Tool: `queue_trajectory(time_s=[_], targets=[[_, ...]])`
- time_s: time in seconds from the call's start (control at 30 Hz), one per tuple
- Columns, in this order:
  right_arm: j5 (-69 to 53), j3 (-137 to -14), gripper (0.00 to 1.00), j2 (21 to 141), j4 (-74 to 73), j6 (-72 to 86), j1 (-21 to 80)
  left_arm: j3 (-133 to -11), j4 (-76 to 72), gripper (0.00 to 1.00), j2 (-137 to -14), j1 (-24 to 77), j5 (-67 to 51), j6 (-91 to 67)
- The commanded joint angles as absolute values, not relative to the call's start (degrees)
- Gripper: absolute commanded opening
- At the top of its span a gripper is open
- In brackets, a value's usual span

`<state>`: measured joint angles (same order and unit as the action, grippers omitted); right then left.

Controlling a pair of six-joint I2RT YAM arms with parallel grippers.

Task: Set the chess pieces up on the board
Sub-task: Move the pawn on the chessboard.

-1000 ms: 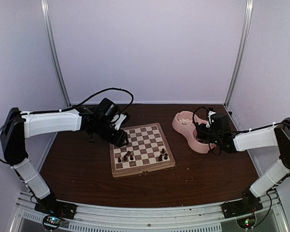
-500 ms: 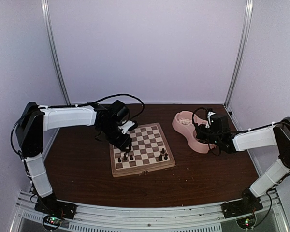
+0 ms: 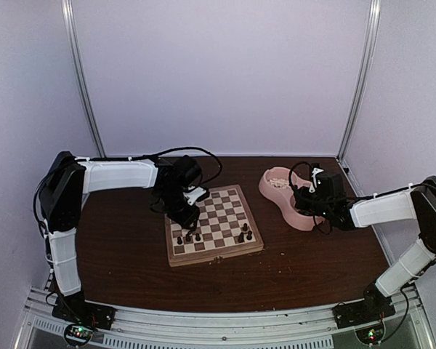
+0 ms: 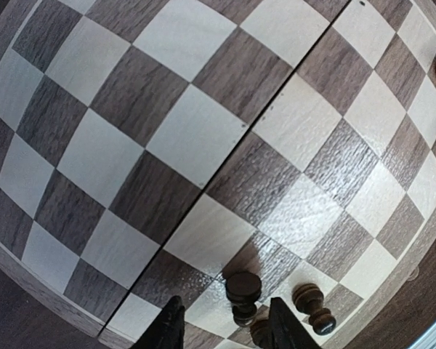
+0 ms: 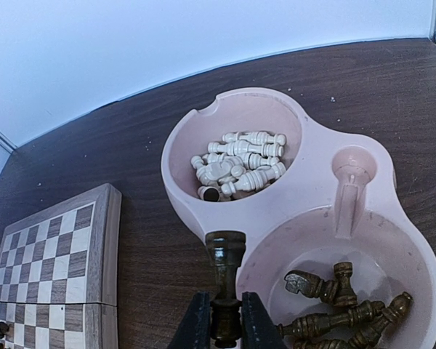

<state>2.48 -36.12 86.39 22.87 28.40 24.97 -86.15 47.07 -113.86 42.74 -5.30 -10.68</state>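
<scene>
My L gripper shows only 2 black tips at the wrist cam's bottom edge. They stand part-open either side of a dark piece on the board, not pinching it, and a neighbour piece is half hidden by one finger. My R gripper is clamped narrow on an upright brown piece, base sticking out past the fingers, near the pink bowl, whose near cup is cropped. From the top cam, board pieces are too small to ID.

Board left of bowl
</scene>
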Motion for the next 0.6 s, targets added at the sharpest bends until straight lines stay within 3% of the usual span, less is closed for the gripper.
queue_trajectory(time_s=[0.0,0.13,0.37,0.57], targets=[[2.66,-37.29,0.0,86.66,23.03,27.66,24.61,-88.43,48.23,0.4,-115.18,42.98,-6.2,-9.32],[2.81,-37.36,0.0,86.75,23.03,27.6,24.61,-89.51,48.78,0.35,-116.36,42.98,-6.47,-8.95],[2.89,-37.4,0.0,86.58,22.84,27.5,24.66,-91.07,49.86,0.14,-118.25,42.98,-5.78,-9.19],[2.98,-37.36,0.0,86.48,22.71,27.42,24.61,-91.92,50.36,0.11,-118.39,42.98,-3.03,-10.0]])
